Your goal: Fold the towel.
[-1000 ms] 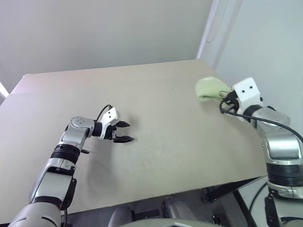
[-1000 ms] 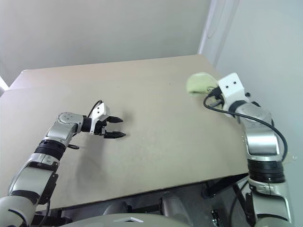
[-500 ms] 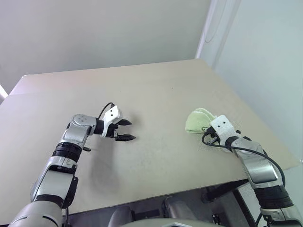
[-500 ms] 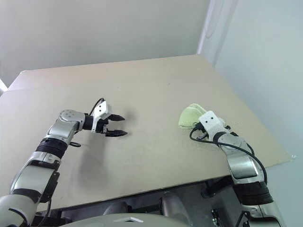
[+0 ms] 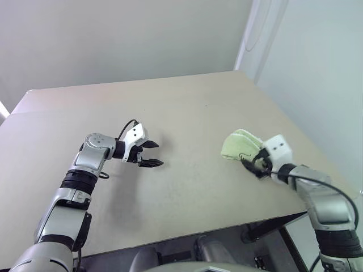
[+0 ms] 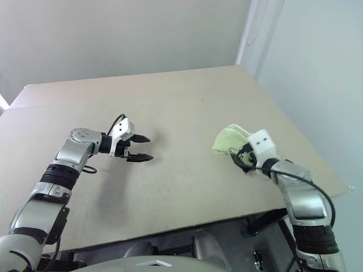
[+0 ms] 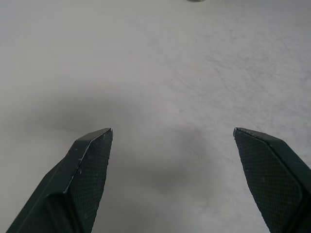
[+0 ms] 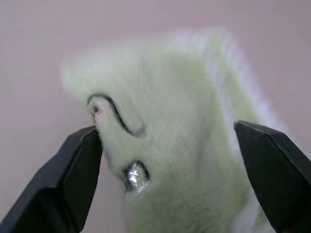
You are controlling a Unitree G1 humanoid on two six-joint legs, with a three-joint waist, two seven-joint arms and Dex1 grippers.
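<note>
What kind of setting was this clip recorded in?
Probably a plain indoor test room or lab rather than a home: one bare beige table against blank pale walls, with nothing on it but a bunched towel.

Wide-spread jaws are seen on the left gripper (image 5: 150, 153), and bare desk (image 5: 187, 113) is found between them, ahead of them and to both sides. Between the parted jaws of the right gripper (image 6: 240, 159) the bunched towel (image 6: 228, 140) is met, lying just ahead and blocking that line. The stretch of desk between the two jaw pairs is left free.
</note>
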